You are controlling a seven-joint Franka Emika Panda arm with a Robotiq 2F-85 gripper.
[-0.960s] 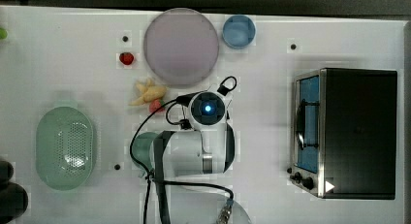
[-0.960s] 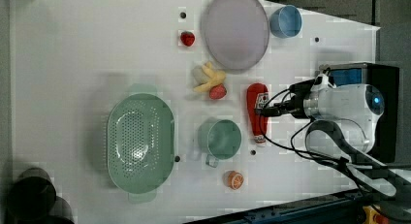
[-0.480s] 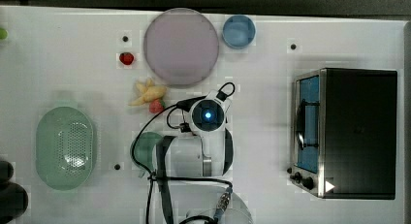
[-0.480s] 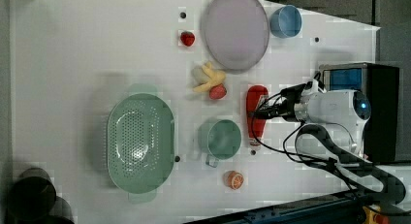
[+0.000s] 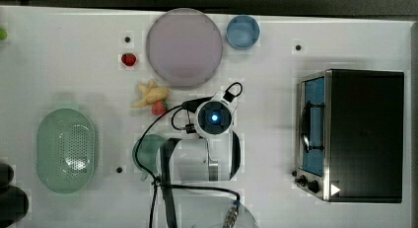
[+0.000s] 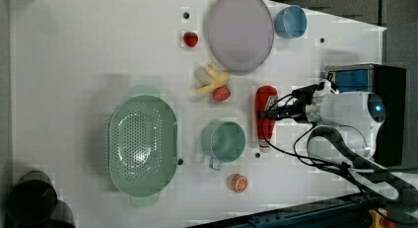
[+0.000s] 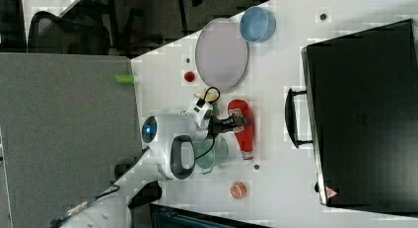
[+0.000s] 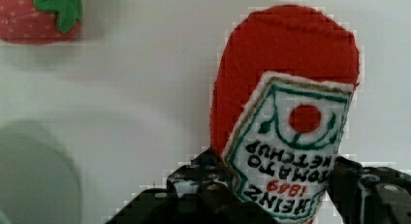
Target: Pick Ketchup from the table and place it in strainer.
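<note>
The Ketchup [image 6: 266, 100] is a red bottle with a white label, held just above the white table between the teal mug and the arm. My gripper [image 6: 269, 113] is down over its middle. In the wrist view the dark fingers [image 8: 209, 181] press against both sides of the Ketchup [image 8: 286, 64] at the label, so the gripper [image 8: 278, 187] is shut on it. The right view shows the gripper [image 7: 240, 122] across the Ketchup [image 7: 246, 141]. The mint-green strainer [image 6: 143, 144] stands empty at the left view's left, beyond the mug, and also shows in the top view [image 5: 66, 149].
A teal mug [image 6: 224, 141] stands right beside the bottle, toward the strainer. A strawberry [image 6: 222, 93] and a yellow toy [image 6: 212, 79] lie near the bottle's base. A purple plate [image 6: 240, 30], blue cup [image 6: 290, 21], orange slice [image 6: 239, 183] and black oven [image 5: 360, 134] surround the area.
The fingers have narrowed from wide open until they touch the bottle's sides. The arm has shifted only slightly; the bottle has moved with it, just off the table.
</note>
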